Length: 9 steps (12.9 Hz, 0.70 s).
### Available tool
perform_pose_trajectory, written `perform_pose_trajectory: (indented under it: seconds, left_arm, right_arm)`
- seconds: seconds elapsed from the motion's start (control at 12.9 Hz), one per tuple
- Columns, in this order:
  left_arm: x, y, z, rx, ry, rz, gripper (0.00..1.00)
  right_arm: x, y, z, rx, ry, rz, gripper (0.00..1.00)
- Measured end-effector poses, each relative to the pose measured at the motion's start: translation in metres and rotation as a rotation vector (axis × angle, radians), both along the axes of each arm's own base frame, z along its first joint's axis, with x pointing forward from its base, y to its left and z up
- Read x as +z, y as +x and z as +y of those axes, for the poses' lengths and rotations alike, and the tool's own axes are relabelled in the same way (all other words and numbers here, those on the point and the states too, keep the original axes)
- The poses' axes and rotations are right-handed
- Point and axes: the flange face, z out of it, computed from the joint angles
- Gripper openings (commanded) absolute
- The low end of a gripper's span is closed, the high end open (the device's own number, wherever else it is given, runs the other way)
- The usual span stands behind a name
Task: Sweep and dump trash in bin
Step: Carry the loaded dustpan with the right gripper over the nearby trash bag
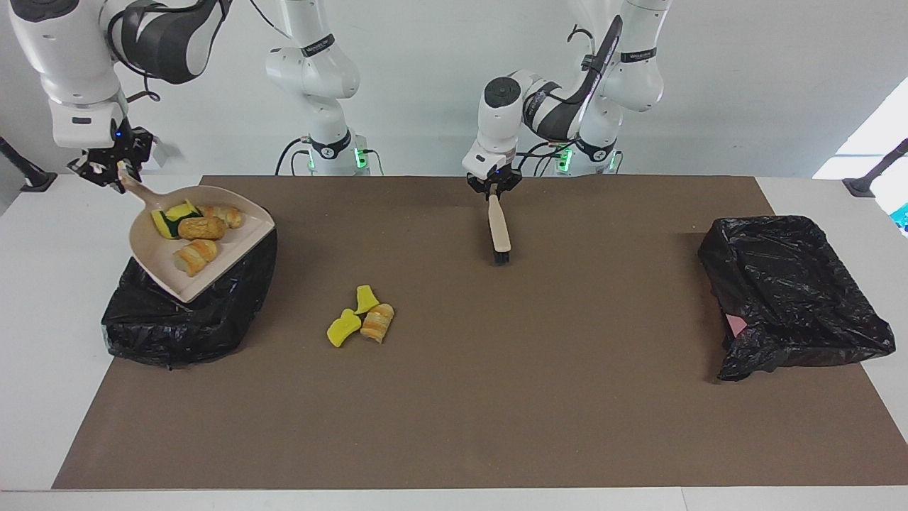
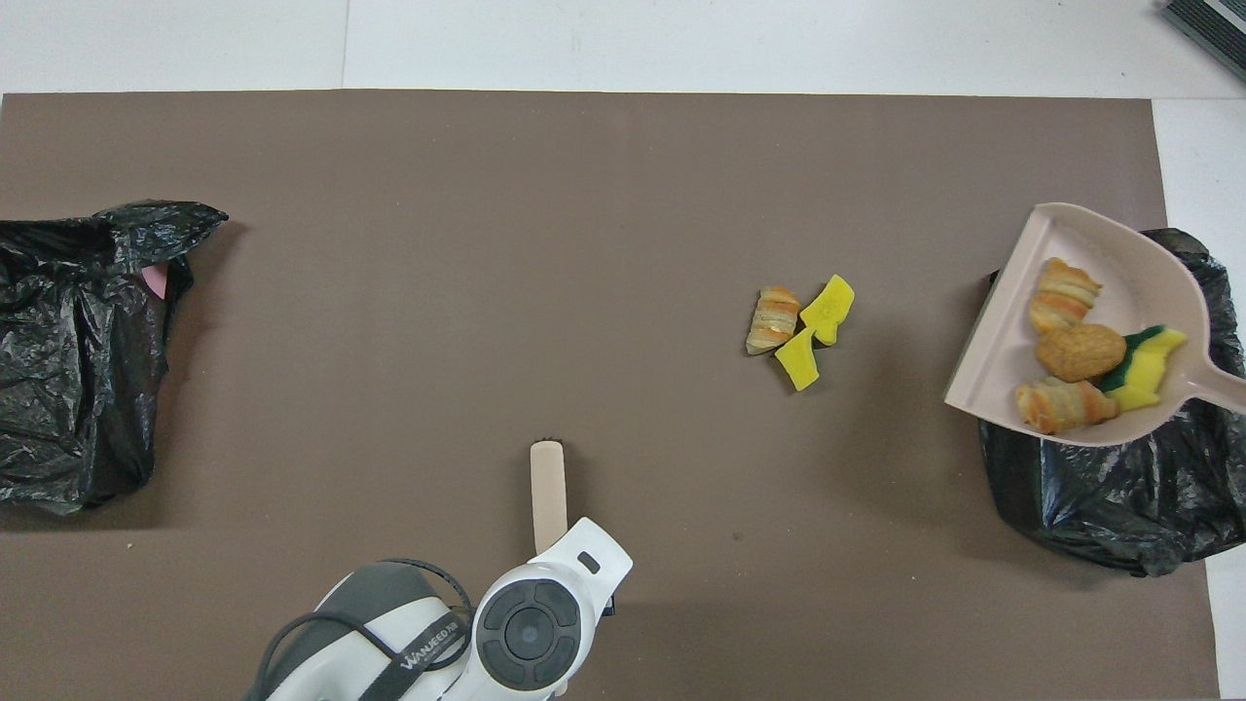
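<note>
My right gripper (image 1: 117,172) is shut on the handle of a beige dustpan (image 1: 241,234), held tilted in the air over the black-lined bin (image 1: 184,319) at the right arm's end. In the pan (image 2: 1119,263) lie several pieces of trash (image 2: 1076,352): bread-like lumps and a green-backed yellow sponge. Three more scraps (image 1: 362,319), two yellow sponge bits and a bread lump, rest on the brown mat (image 2: 798,329). My left gripper (image 1: 495,190) is shut on the handle of a beige brush (image 1: 500,231), whose dark bristles point down near the mat (image 2: 548,487).
A second black-lined bin (image 1: 787,298) sits at the left arm's end of the table (image 2: 78,350), with something pink showing at its edge. The brown mat (image 1: 496,397) covers most of the white table.
</note>
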Motion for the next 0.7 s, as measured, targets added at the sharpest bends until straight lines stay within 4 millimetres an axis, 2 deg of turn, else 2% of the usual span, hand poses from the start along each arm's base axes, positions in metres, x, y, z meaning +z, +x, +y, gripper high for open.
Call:
perform_pose_trajectory:
  seconds: [0.08,0.15,0.23,0.46,0.7]
  left_arm:
    - [0.0,0.0,0.0,0.004,-0.004,0.002,0.2]
    - [-0.002,-0.001,0.0,0.003,-0.009,-0.002,0.9]
    - [-0.006,-0.004,-0.001,-0.004,-0.017,-0.011,1.0]
    - [-0.009,-0.003,-0.002,-0.005,-0.03,-0.023,1.0]
    - [0.011,0.015,-0.003,0.023,-0.038,-0.022,1.0]
  right_arm:
    - [-0.006,-0.001,-0.017,0.034,-0.062,0.03,0.0]
    - [-0.015,0.001,-0.027,0.07,-0.124,0.066,0.0]
    - [-0.026,0.005,-0.029,0.114,-0.162,0.095,0.0]
    - [-0.056,0.017,-0.02,0.285,-0.257,0.19,0.0]
    - [-0.062,0.029,0.005,0.432,-0.338,0.257,0.0]
